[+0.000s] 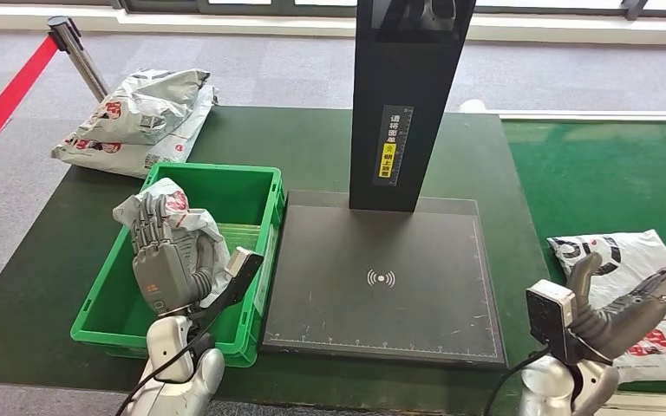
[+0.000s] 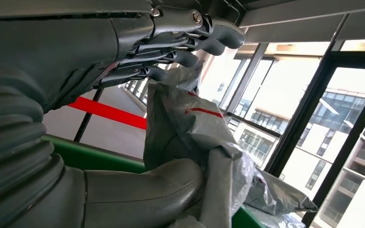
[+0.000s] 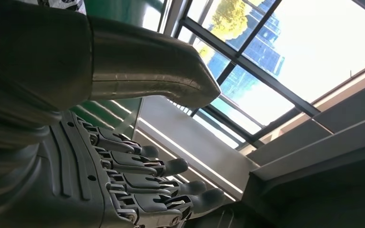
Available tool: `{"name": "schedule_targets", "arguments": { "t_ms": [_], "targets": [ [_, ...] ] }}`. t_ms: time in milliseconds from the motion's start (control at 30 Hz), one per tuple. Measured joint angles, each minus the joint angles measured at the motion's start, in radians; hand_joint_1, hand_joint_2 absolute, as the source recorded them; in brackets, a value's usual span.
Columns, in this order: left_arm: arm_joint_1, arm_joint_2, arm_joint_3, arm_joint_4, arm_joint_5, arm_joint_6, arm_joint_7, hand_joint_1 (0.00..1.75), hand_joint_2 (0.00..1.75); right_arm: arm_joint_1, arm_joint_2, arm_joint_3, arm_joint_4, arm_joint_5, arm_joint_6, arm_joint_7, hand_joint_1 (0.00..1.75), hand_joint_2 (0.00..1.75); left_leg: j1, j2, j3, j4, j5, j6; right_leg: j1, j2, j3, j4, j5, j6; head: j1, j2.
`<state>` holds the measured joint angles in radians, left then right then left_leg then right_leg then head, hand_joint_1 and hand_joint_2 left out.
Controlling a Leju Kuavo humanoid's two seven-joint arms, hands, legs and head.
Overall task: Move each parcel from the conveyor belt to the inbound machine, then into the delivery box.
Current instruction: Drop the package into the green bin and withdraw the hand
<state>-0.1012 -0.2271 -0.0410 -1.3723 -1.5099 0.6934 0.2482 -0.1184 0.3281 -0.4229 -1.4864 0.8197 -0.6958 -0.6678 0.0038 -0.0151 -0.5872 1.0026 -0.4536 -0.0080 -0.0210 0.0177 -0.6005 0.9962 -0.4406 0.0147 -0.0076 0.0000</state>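
Dark green covers the bench (image 1: 312, 147), which carries a green delivery box (image 1: 260, 195) at the robot's left and the black inbound machine (image 1: 381, 277) in the middle, its tall black post (image 1: 406, 95) cut off by the top of the head view. To the right runs the green conveyor belt (image 1: 607, 173).

Over the box, the left robot hand (image 1: 163, 264) is letting go of a crumpled grey parcel (image 1: 173, 208); from the head view the fingers hide much of it, and whether it touches the box floor cannot be told. The left wrist view shows the release far better: thumb below, fingers (image 2: 190, 45) above, the grey parcel (image 2: 185, 118) between them.

The right robot hand (image 1: 629, 303) hovers over a white parcel (image 1: 637, 260) on the belt, fingers spread wide and holding nothing. That parcel is partly covered by the hand. The right wrist view shows the open fingers (image 3: 171, 166) against windows; just a corner of the parcel appears there.

Two more grey parcels (image 1: 139, 121) lie stacked at the bench's far left corner, beside a red barrier tape (image 1: 9, 95).
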Motion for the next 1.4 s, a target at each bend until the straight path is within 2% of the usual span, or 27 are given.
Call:
{"name": "schedule_targets", "arguments": {
  "t_ms": [67,200,333,467,767,833,900,967,1067,1133,1233,1400],
  "targets": [
    [0.022,-0.006,0.007,-0.061,0.003,0.002,-0.060,0.00,1.75,0.000,0.000,-0.002,0.000,-0.003,0.000,-0.001,0.00,1.75,0.000,0.000,0.000,0.000,0.000,0.000,0.000,0.000,0.000,0.000,0.000,0.000,0.000,0.000],
    [0.063,-0.054,0.073,-0.251,0.081,0.006,-0.284,0.00,1.75,0.000,0.000,-0.008,0.000,-0.004,0.000,-0.004,0.00,1.75,0.000,0.000,-0.001,0.000,-0.001,0.000,0.000,0.000,0.000,0.000,-0.001,0.000,0.000,0.000],
    [0.083,-0.071,0.133,-0.377,0.148,0.008,-0.355,0.00,1.75,0.001,0.000,-0.015,0.000,-0.004,0.000,-0.007,0.00,1.75,0.000,0.000,-0.001,0.000,-0.002,0.000,0.001,0.000,0.000,0.000,-0.001,-0.001,0.000,0.000],
    [0.103,-0.075,0.188,-0.486,0.285,0.008,-0.455,0.00,1.75,0.002,-0.001,-0.023,-0.001,-0.035,0.000,-0.021,0.00,1.75,0.001,0.000,0.000,0.000,-0.002,-0.001,0.001,0.000,0.000,0.000,-0.001,-0.001,0.000,0.000],
    [0.122,-0.079,0.269,-0.565,0.380,0.007,-0.538,0.00,1.75,0.009,-0.001,-0.057,-0.029,-0.090,0.000,-0.032,0.00,1.75,0.001,0.000,0.000,0.000,-0.002,-0.001,0.001,0.000,0.000,0.000,-0.002,-0.001,0.000,0.000],
    [0.123,-0.079,0.274,-0.564,0.482,0.007,-0.609,0.00,1.75,0.011,-0.001,-0.069,-0.039,-0.094,0.000,-0.031,0.00,1.75,0.001,0.000,0.000,0.000,-0.002,-0.001,0.001,0.000,0.000,0.000,-0.002,-0.001,0.000,0.000],
    [0.121,-0.079,0.263,-0.538,0.705,-0.001,-0.748,0.00,1.75,0.012,-0.001,-0.088,-0.043,-0.074,0.000,-0.031,0.00,1.75,0.001,0.000,0.001,0.000,-0.002,-0.001,0.001,-0.001,0.000,0.000,-0.002,-0.001,0.000,0.000],
    [0.120,-0.077,0.212,-0.491,1.014,-0.059,-0.881,0.00,1.75,0.002,-0.001,-0.125,-0.044,-0.022,0.000,-0.031,0.00,1.75,0.000,-0.001,0.000,0.000,-0.002,-0.001,0.001,-0.001,0.001,0.000,-0.002,-0.001,0.000,0.000],
    [0.117,-0.071,0.106,-0.444,1.343,-0.261,-0.940,0.00,1.75,-0.056,0.000,-0.220,-0.040,0.115,0.000,-0.031,0.00,1.75,0.000,-0.001,0.000,0.000,-0.002,-0.001,0.000,-0.002,0.001,0.000,-0.001,-0.001,0.000,0.000],
    [0.113,-0.069,0.053,-0.422,1.433,-0.371,-0.944,0.00,1.75,-0.102,0.001,-0.300,-0.034,0.196,0.000,-0.031,0.00,1.75,0.000,-0.001,0.000,0.000,-0.002,0.000,0.000,-0.001,0.001,0.000,0.000,0.000,0.000,0.000],
    [0.111,-0.066,0.009,-0.401,1.477,-0.443,-0.947,0.00,1.75,-0.144,0.002,-0.386,-0.026,0.264,0.000,-0.030,0.00,1.75,0.000,-0.001,0.000,0.001,-0.002,0.000,0.000,-0.001,0.001,0.000,0.000,0.000,0.000,0.000],
    [0.101,-0.066,-0.036,-0.345,1.533,-0.683,-0.944,0.00,1.75,-0.273,-0.014,-0.587,0.014,0.572,0.000,-0.024,0.00,1.75,0.000,-0.001,0.000,0.001,-0.002,0.000,0.000,-0.001,0.001,0.000,0.000,0.000,0.000,0.000]
  ]
}}
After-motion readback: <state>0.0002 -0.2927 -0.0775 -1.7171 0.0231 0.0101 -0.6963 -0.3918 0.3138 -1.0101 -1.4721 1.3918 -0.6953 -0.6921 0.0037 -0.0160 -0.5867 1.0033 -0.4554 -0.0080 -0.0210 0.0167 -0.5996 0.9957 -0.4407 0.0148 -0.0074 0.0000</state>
